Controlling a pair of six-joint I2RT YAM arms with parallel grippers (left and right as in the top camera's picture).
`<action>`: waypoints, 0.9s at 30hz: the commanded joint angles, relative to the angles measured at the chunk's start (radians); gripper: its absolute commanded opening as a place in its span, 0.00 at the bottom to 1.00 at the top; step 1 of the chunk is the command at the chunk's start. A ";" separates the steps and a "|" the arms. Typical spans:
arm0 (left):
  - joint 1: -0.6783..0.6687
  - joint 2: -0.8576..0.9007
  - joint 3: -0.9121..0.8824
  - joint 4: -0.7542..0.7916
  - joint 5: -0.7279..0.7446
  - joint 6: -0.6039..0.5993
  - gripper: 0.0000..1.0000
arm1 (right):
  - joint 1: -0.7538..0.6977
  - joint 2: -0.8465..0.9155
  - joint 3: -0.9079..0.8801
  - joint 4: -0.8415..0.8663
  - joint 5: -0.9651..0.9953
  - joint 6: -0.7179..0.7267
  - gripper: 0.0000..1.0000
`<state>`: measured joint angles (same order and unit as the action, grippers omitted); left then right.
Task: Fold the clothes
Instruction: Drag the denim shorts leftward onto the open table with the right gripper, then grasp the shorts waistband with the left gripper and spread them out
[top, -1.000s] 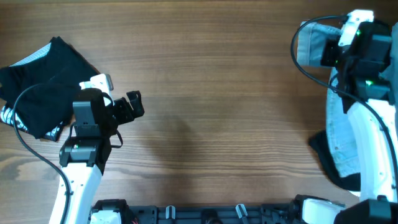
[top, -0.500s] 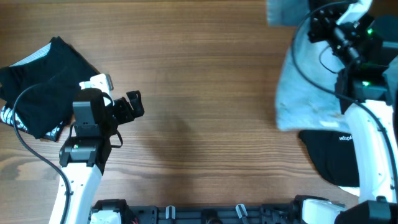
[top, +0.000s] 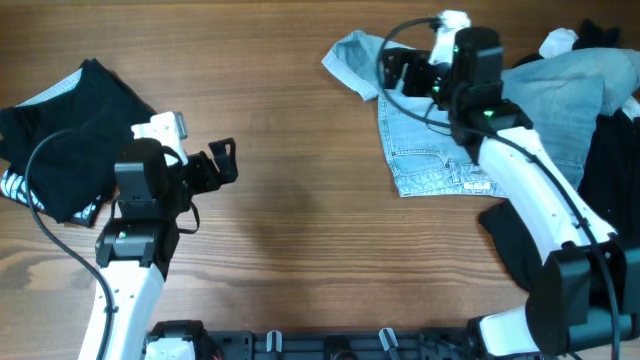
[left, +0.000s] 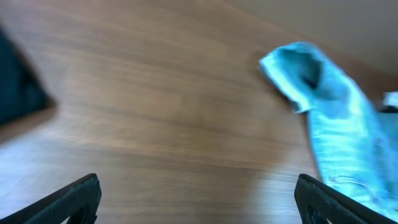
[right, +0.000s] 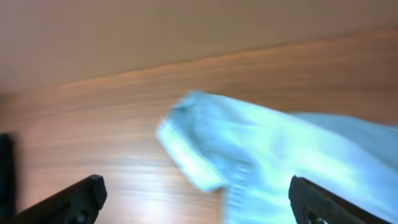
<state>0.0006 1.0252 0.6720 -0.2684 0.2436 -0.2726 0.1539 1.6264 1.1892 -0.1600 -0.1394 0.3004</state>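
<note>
A light blue denim garment (top: 440, 150) lies spread at the upper right of the table, one end (top: 350, 55) reaching toward the middle. My right gripper (top: 395, 72) hovers over that end, open and holding nothing. The blurred right wrist view shows the denim (right: 280, 155) under and between the spread fingertips (right: 69, 200) of the right gripper (right: 196, 200). My left gripper (top: 222, 162) stands open over bare wood left of centre. In its wrist view the left gripper (left: 199, 202) is empty, with the denim (left: 323, 106) far ahead.
A heap of black clothes (top: 60, 140) lies at the left edge, also seen as black cloth (left: 18, 93). More black clothes (top: 610, 150) and a white piece (top: 555, 42) sit at the right edge, with another black garment (top: 515, 250) beside the right arm.
The right arm swung the denim from the far right toward the table's middle, then opened and let it go. The denim now lies spread out. The left arm barely moved.
</note>
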 joint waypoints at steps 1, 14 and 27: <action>-0.016 0.016 0.017 0.035 0.138 -0.006 1.00 | -0.062 -0.067 0.015 -0.170 0.135 -0.071 1.00; -0.438 0.456 0.018 0.349 0.124 -0.142 1.00 | -0.134 -0.074 0.013 -0.643 -0.043 -0.253 1.00; -0.292 0.414 0.018 0.282 0.006 -0.163 1.00 | 0.077 0.113 -0.098 -0.610 -0.048 -0.259 0.92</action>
<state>-0.3576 1.4776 0.6792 0.0429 0.2703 -0.4255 0.1833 1.6588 1.1061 -0.7799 -0.2020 0.0284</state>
